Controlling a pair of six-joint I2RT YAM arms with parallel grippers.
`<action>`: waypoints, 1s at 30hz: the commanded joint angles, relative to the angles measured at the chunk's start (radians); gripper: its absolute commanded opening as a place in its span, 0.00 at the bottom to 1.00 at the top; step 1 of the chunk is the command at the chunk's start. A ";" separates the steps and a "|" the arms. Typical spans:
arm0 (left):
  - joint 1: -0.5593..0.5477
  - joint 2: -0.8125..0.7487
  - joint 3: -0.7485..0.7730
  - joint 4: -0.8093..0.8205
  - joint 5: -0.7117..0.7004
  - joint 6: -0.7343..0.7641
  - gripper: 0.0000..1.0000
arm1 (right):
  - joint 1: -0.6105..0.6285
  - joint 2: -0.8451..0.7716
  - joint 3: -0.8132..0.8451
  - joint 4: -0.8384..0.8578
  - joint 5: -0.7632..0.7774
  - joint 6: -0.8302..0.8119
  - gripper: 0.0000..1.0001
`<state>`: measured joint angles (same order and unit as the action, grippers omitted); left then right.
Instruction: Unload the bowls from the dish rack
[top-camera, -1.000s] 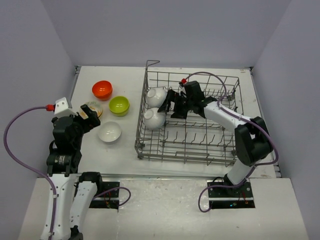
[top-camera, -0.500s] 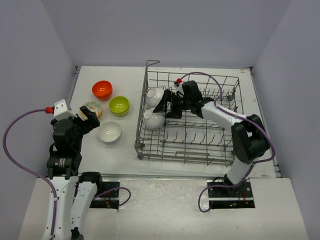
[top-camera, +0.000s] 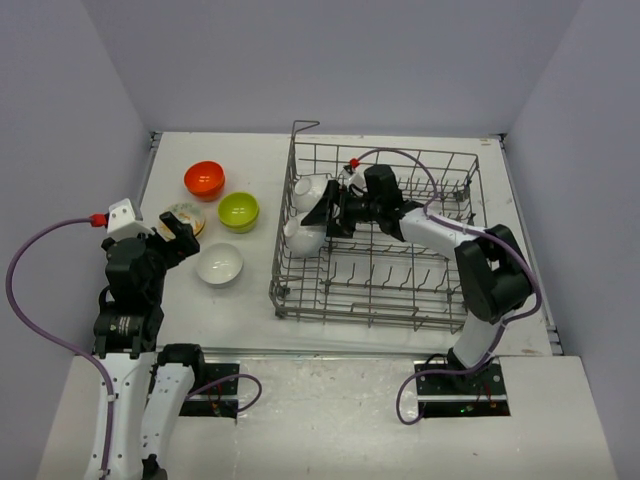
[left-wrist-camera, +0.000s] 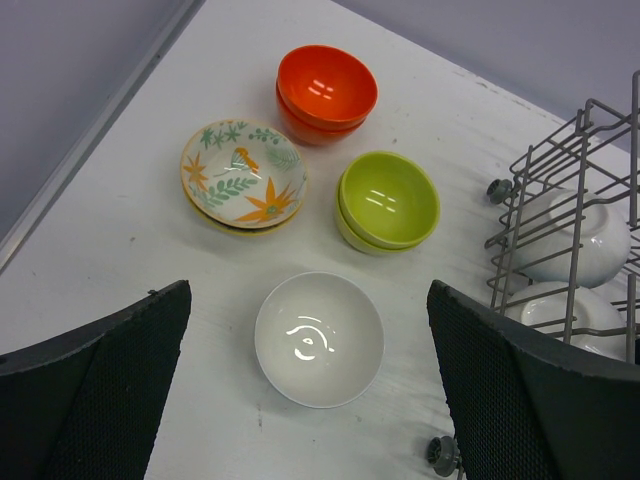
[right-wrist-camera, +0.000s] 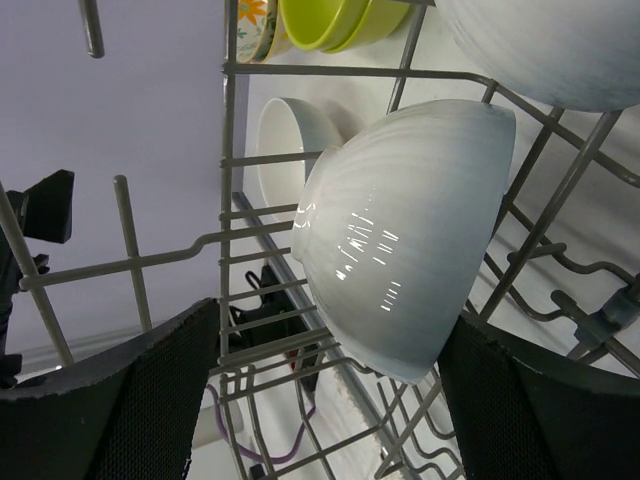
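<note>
– What is being held by the left gripper (top-camera: 178, 238)?
– Nothing. Its fingers are being kept wide apart over the table (left-wrist-camera: 120, 250). A plain white bowl (left-wrist-camera: 318, 338) is lying just ahead of it, with the patterned bowl (left-wrist-camera: 243, 178), green bowl (left-wrist-camera: 388, 200) and orange bowl (left-wrist-camera: 326, 88) farther ahead.
– And in the dish rack (top-camera: 380, 290)?
– A tipped white bowl (right-wrist-camera: 400, 250) is being reached for by the right gripper (right-wrist-camera: 330, 390). The fingers are being held wide, and the bowl is sitting just ahead, partly between them. Next it probably needs to be pinched and lifted out.
</note>
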<state>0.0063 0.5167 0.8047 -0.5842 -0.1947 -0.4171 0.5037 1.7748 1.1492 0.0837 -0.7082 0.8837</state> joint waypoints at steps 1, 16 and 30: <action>0.004 0.000 -0.006 0.055 0.000 0.023 1.00 | 0.004 0.012 -0.017 0.139 -0.088 0.058 0.85; 0.004 0.017 -0.010 0.063 0.014 0.026 1.00 | 0.004 0.028 -0.060 0.324 -0.152 0.133 0.52; 0.004 0.020 -0.012 0.066 0.015 0.028 1.00 | 0.007 0.086 -0.069 0.406 -0.180 0.185 0.22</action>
<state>0.0063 0.5339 0.7975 -0.5629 -0.1864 -0.4149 0.5041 1.8481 1.0805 0.4301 -0.8593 1.0546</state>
